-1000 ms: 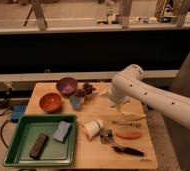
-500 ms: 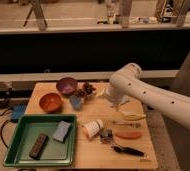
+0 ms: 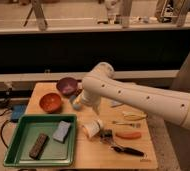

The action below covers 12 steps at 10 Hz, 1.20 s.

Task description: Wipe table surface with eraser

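The eraser [image 3: 39,145], a dark oblong block, lies in the left half of the green tray [image 3: 18,160] at the front left. The light wooden table surface [image 3: 90,152] carries the tray and the other items. My white arm reaches in from the right. Its gripper [image 3: 80,103] hangs over the back middle of the table, just right of the orange bowl and below the purple bowl, well away from the eraser. The wrist largely hides the gripper, and nothing shows in it.
A blue-grey sponge [image 3: 61,131] lies in the tray beside the eraser. An orange bowl [image 3: 50,102] and a purple bowl [image 3: 67,85] stand at the back left. A white cup [image 3: 93,128] lies tipped mid-table. An orange piece [image 3: 128,135], a black-handled tool [image 3: 126,149] and a yellowish utensil [image 3: 133,116] sit right.
The arm has swung left across the table, from above the utensils to beside the bowls. The eraser and the other items have not moved.
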Each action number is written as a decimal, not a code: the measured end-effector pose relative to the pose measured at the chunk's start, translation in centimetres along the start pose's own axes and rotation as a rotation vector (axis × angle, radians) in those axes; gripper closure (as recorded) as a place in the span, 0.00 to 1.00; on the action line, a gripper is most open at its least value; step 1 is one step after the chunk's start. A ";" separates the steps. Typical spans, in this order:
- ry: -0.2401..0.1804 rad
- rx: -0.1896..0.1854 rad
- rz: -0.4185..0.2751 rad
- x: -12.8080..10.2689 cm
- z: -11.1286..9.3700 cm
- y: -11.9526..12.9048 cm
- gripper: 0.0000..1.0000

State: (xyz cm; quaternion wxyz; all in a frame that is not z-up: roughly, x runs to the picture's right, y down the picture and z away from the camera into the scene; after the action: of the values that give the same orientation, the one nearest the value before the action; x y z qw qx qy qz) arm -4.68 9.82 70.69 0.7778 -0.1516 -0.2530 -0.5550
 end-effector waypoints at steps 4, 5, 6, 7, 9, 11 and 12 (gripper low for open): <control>-0.061 -0.042 -0.123 -4.0 0.7 -4.2 0.20; -0.074 -0.054 -0.139 -4.9 1.0 -4.9 0.20; -0.085 -0.062 -0.155 -5.7 1.3 -5.6 0.20; -0.090 -0.071 -0.164 -6.3 1.6 -6.1 0.20; -0.092 -0.098 -0.169 -7.3 2.3 -7.1 0.20; -0.099 -0.108 -0.171 -7.8 2.9 -8.0 0.20; -0.100 -0.110 -0.170 -7.9 3.1 -8.6 0.20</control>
State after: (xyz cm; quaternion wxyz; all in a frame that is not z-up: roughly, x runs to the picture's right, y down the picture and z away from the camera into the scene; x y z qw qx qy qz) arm -15.47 14.74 68.42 0.7049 -0.1994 -0.2726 -0.6238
